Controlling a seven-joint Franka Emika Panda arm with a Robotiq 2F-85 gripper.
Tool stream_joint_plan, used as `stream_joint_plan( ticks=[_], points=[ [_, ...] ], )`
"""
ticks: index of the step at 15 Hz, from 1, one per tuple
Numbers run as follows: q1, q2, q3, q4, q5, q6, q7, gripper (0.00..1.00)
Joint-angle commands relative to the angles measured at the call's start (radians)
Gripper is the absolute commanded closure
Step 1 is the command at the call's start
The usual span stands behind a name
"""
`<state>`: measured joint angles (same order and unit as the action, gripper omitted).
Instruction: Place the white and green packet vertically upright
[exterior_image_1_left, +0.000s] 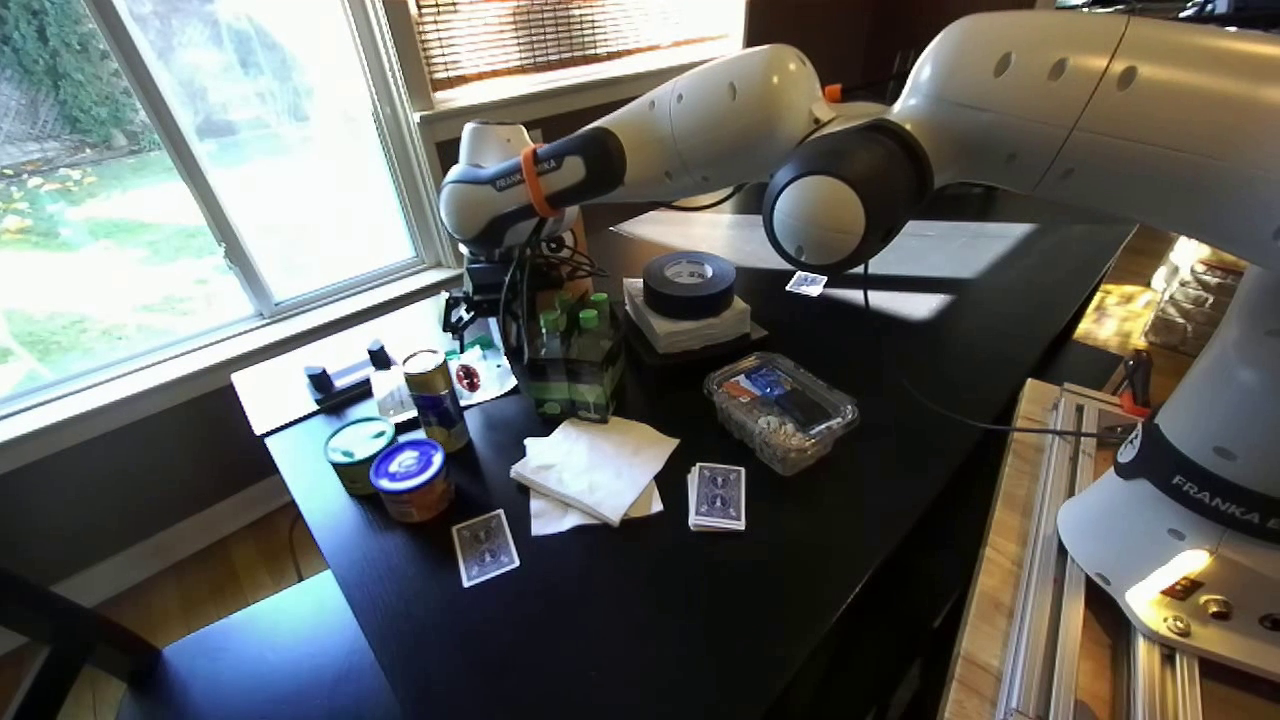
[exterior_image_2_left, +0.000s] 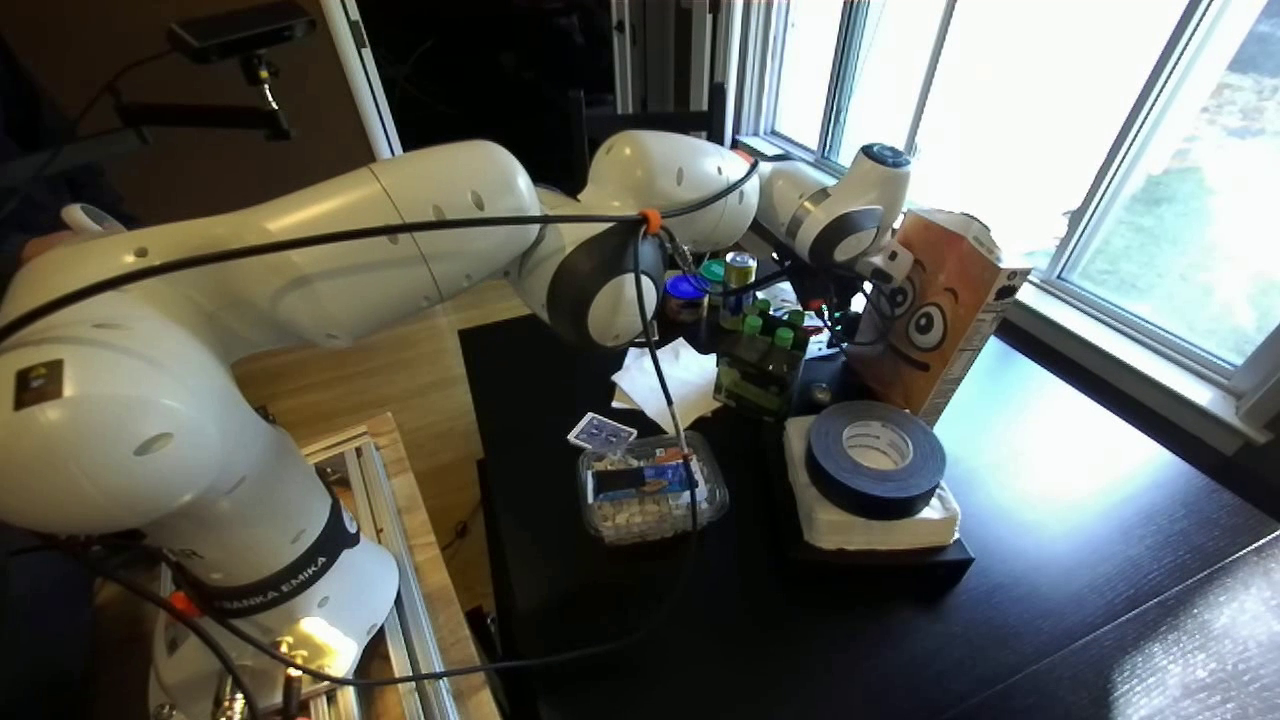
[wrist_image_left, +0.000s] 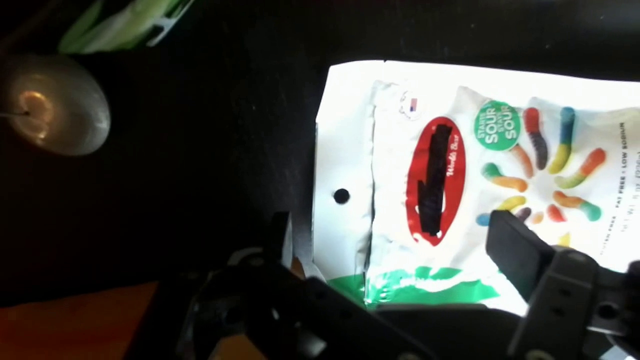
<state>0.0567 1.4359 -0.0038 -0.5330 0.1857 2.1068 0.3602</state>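
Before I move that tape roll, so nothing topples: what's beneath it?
The tape roll sits on a white stack, possibly napkins, atop a dark base. The stack's top under the roll is hidden, as is anything below the base.

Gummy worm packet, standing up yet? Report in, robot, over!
Gripper open. Packet lying down, not upright yet. Green-capped bottles close by, might get bumped.

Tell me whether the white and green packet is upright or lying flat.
The packet lies flat: the wrist view shows its printed front face-up on the table.
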Motion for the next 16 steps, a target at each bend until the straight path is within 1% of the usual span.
stream_joint_plan(
  ticks=[1,4,6,7,8,10,13,16],
  points=[
    [-0.006,0.058,0.03,0.111,-0.026,-0.052,-0.074,0.0],
    [-0.009,0.057,0.018,0.135,-0.051,-0.104,-0.147,0.0],
    [-0.015,0.07,0.022,0.163,-0.054,-0.117,-0.165,0.0],
    [-0.022,0.062,0.031,0.145,-0.041,-0.101,-0.153,0.0],
    [-0.027,0.026,0.038,0.078,-0.03,-0.061,-0.137,0.0],
    [-0.03,0.041,0.05,0.091,-0.021,-0.046,-0.114,0.0],
    [-0.035,0.059,0.067,0.1,-0.019,-0.041,-0.115,0.0],
    [-0.024,0.068,0.067,0.099,-0.026,-0.037,-0.093,0.0]
  ],
)
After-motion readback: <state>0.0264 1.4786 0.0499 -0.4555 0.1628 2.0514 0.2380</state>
